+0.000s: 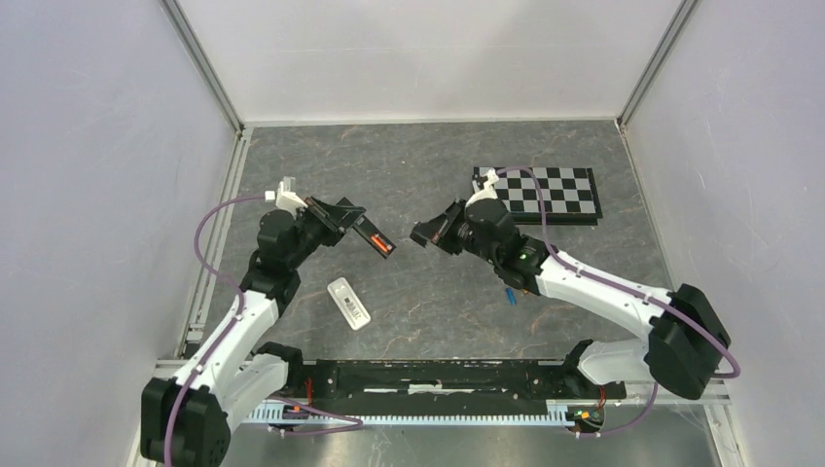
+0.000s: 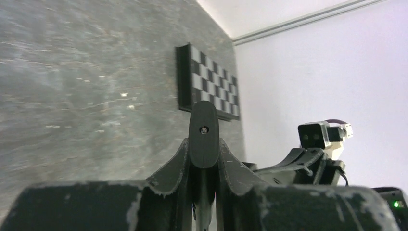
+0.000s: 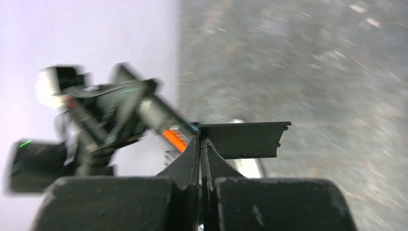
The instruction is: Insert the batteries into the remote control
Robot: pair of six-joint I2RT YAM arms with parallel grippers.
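My left gripper [image 1: 352, 223] is shut on a black remote [image 1: 370, 234] and holds it above the table. An orange battery [image 1: 381, 245] sits in the remote's open back. In the left wrist view the remote [image 2: 203, 134] stands end-on between the closed fingers. My right gripper [image 1: 436, 234] is shut on a flat black battery cover [image 3: 240, 139], close to the remote's tip; the orange battery [image 3: 173, 140] shows just left of it. A blue battery [image 1: 509, 293] lies on the table beside the right arm. A brownish-gold battery is partly in view beside it.
A white remote [image 1: 350, 303] lies on the table in front of the left arm. A checkerboard [image 1: 543, 194] lies at the back right. Walls close the table on three sides.
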